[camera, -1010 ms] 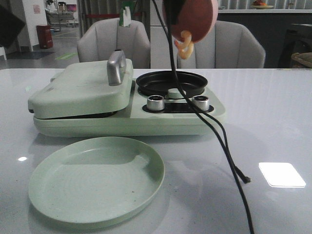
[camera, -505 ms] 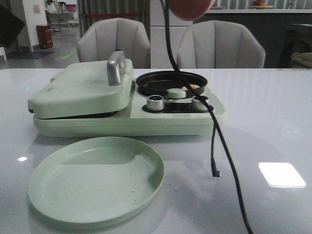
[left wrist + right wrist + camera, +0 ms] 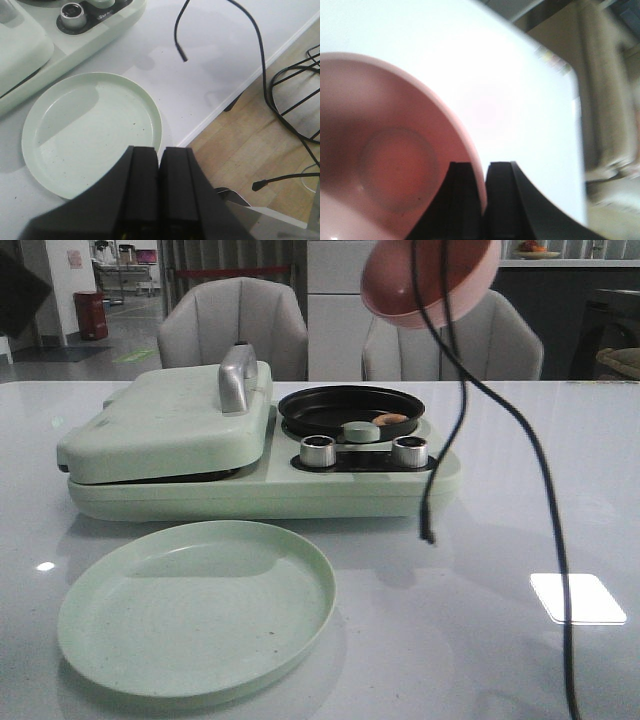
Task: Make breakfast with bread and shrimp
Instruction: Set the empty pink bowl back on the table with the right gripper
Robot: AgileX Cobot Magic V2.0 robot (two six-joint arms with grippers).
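Above table (image 3: 560, 490), right claw (image 3: 481, 182) pinching bowl rim (image 3: 470, 145)

A glossy white table (image 3: 560, 470) carries a green breakfast maker (image 3: 200, 455) and green plate (image 3: 195, 605).

The table (image 3: 560, 460) is showing a glossy white top that is mirroring the lights. The plate (image 3: 196, 606) is looking like matt pale-green plastic with fine specks. The cooker (image 3: 160, 435) is wearing smooth green plastic, with a shiny metal handle (image 3: 237, 378) and 2 polished metal knobs (image 3: 319, 451). Its pan (image 3: 351, 408) is looking dark and semi-glossy. The bowl (image 3: 430, 280) is appearing as smooth pink plastic.
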